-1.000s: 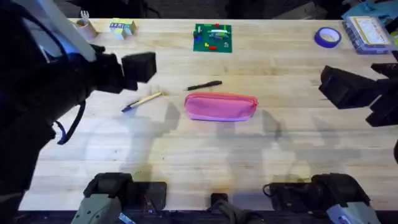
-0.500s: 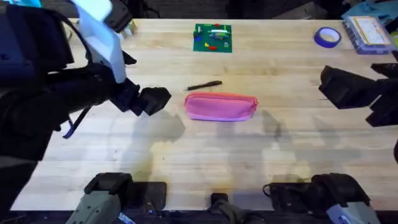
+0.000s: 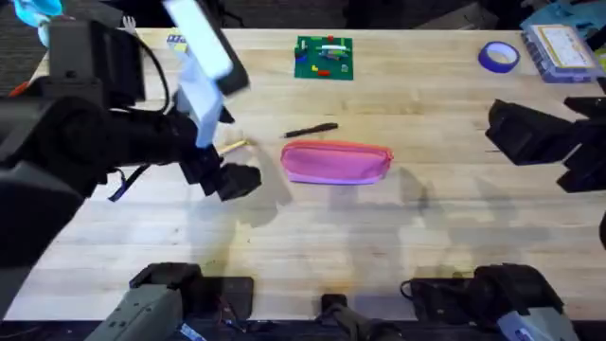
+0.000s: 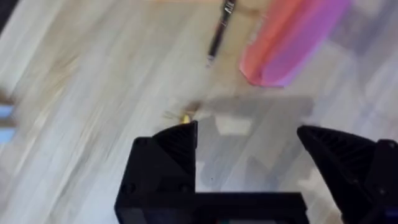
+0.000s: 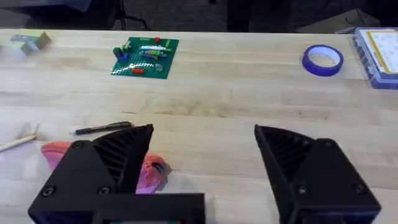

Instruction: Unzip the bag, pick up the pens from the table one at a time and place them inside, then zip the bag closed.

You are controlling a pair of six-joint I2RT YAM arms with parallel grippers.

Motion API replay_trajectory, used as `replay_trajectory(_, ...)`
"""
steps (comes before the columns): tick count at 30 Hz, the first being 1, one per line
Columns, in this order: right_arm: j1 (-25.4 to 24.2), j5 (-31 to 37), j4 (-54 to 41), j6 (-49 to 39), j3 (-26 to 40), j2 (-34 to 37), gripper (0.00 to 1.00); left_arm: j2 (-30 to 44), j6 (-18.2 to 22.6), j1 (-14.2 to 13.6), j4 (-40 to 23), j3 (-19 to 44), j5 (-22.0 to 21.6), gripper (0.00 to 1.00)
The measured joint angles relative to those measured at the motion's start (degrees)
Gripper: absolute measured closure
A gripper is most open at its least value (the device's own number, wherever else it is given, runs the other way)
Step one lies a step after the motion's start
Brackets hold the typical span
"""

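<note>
The pink bag (image 3: 336, 161) lies zipped near the middle of the table (image 3: 379, 237). A black pen (image 3: 311, 131) rests just behind it. A yellowish pen (image 3: 233, 146) pokes out from under my left arm, mostly hidden. My left gripper (image 3: 239, 180) hovers left of the bag, nearer the front edge. In the left wrist view this gripper (image 4: 249, 140) is open and empty, with the bag's end (image 4: 292, 37), the black pen (image 4: 219, 34) and the yellowish pen's tip (image 4: 185, 117) beyond it. My right gripper (image 5: 202, 149) is open, far right of the bag (image 5: 149, 174).
A green baseplate with small bricks (image 3: 324, 57) sits at the back centre. At the back right are a blue tape roll (image 3: 498, 56) and a clear parts box (image 3: 561, 47). Small blocks (image 3: 177, 41) lie at the back left.
My left arm has swung toward the table's front and slightly right, bringing its gripper down beside the bag's left end and covering most of the yellowish pen. The right arm, bag and black pen have not moved.
</note>
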Motion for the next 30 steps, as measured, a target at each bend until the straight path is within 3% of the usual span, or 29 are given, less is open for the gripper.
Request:
replay_trajectory(5,0.0,0.0,0.0,0.0,0.0,0.0,0.004,4.5,11.2,0.0,-0.6,0.0,4.4,0.007)
replay_trajectory(9,0.0,0.0,0.0,0.0,0.0,0.0,0.004,7.7,15.0,0.0,0.0,0.0,6.5,0.007)
replay_trajectory(24,0.0,0.0,0.0,0.2,0.0,0.0,0.003,11.3,17.7,0.0,2.3,0.0,11.5,0.008)
replay_trajectory(30,0.0,0.0,0.0,0.2,0.0,0.0,0.003,16.7,17.8,0.0,4.7,0.0,15.4,0.007)
